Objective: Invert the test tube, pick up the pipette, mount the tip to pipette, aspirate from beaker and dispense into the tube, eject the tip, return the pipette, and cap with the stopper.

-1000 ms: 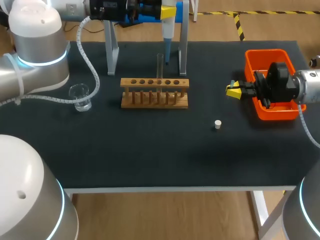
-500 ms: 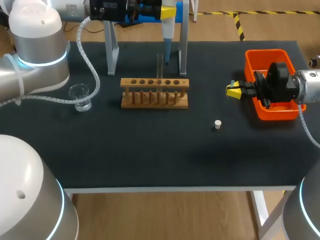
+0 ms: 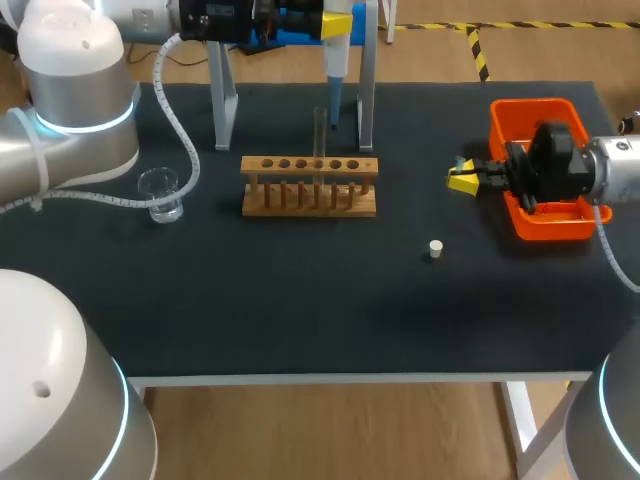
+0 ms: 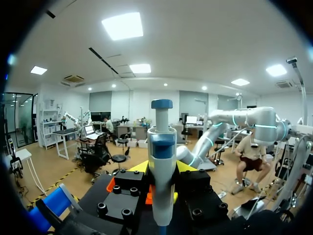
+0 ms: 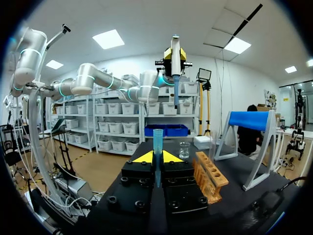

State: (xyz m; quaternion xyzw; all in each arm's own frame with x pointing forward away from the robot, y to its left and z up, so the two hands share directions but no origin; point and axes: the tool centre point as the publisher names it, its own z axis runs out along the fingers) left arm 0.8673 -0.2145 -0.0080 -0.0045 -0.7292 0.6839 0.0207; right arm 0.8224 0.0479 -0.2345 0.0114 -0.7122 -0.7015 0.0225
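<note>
My left gripper (image 3: pixel 336 24) hangs over the far side of the table, shut on the white and blue pipette (image 3: pixel 333 75), whose nozzle points down behind the rack. In the left wrist view the pipette (image 4: pixel 161 161) stands upright between the fingers of the left gripper (image 4: pixel 161 170). My right gripper (image 3: pixel 461 178) is just left of the orange bin (image 3: pixel 515 112), shut on a small blue pipette tip (image 5: pixel 157 141) that stands upright between its yellow fingers. A glass test tube (image 3: pixel 320 130) stands in the wooden rack (image 3: pixel 310 186). The beaker (image 3: pixel 160 194) sits at the left. The white stopper (image 3: pixel 435 248) lies on the mat.
The pipette stand (image 3: pixel 226 110) with metal legs and a blue top rises behind the rack, under my left arm. The black mat (image 3: pixel 300 290) in front of the rack is bare up to the table's front edge.
My right gripper has shifted slightly left and away from the bin with the blue tip. The left arm and pipette have not moved.
</note>
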